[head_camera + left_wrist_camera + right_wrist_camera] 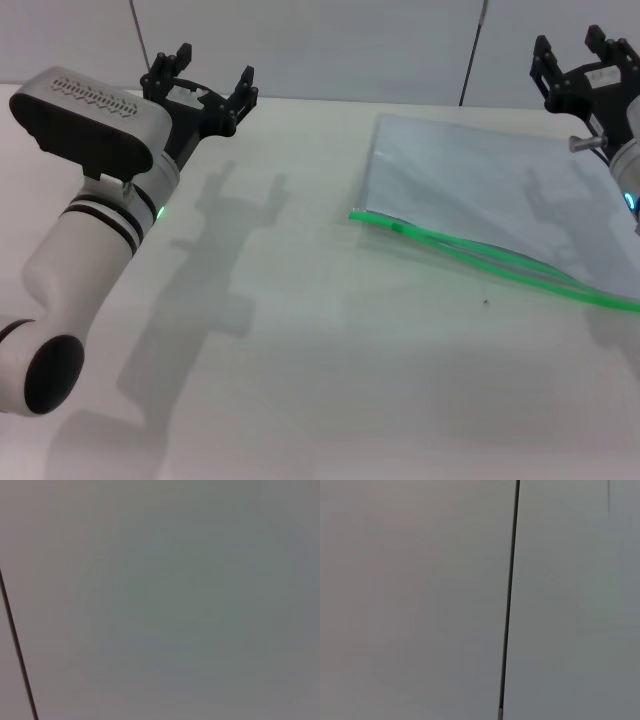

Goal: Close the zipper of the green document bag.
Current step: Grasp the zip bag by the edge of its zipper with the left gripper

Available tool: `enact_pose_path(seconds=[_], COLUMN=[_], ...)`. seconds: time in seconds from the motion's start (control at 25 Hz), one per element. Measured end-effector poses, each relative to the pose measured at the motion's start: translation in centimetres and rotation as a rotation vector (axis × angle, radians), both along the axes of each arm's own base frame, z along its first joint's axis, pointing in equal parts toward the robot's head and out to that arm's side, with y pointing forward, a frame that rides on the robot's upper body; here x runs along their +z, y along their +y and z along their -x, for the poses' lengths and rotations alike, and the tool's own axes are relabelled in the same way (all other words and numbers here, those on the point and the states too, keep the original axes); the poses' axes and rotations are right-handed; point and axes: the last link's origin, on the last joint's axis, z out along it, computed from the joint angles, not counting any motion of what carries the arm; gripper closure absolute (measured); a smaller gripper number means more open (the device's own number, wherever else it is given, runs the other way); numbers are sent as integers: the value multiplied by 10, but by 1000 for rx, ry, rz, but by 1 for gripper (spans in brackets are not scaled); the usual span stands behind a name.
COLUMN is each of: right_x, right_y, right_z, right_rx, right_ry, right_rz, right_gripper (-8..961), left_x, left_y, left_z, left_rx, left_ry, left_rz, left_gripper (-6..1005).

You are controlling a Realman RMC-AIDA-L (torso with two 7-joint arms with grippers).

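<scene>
Your green document bag (470,190) is lying flat on the desk (300,350), zipper (480,255) seemingly gaping, below your right tool (580,55); both tools, left (200,85) included, are hovering spread apart.

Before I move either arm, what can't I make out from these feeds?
- Zipper slider: too small to find, head view.
- Green document bag: right end cut off by the frame edge.
- Both wrist views: only blank wall, no bag.
- Right claw: partly cropped. Left claw is open.
</scene>
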Motion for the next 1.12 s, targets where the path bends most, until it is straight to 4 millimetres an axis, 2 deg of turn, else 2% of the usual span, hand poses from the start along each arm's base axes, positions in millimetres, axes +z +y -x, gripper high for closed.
enact_pose_path(seconds=[0.76, 1.12], right_x=[-3, -4], right_y=[2, 2], right_z=[0, 0], right_rx=[-12, -19], right_ry=[-7, -8], right_rz=[19, 25], right_gripper=[331, 332], left_x=[-3, -17], left_y=[0, 4], left_z=[-1, -8], left_rx=[2, 38], left_ry=[1, 19], left_rz=[11, 113], left_gripper=[200, 207])
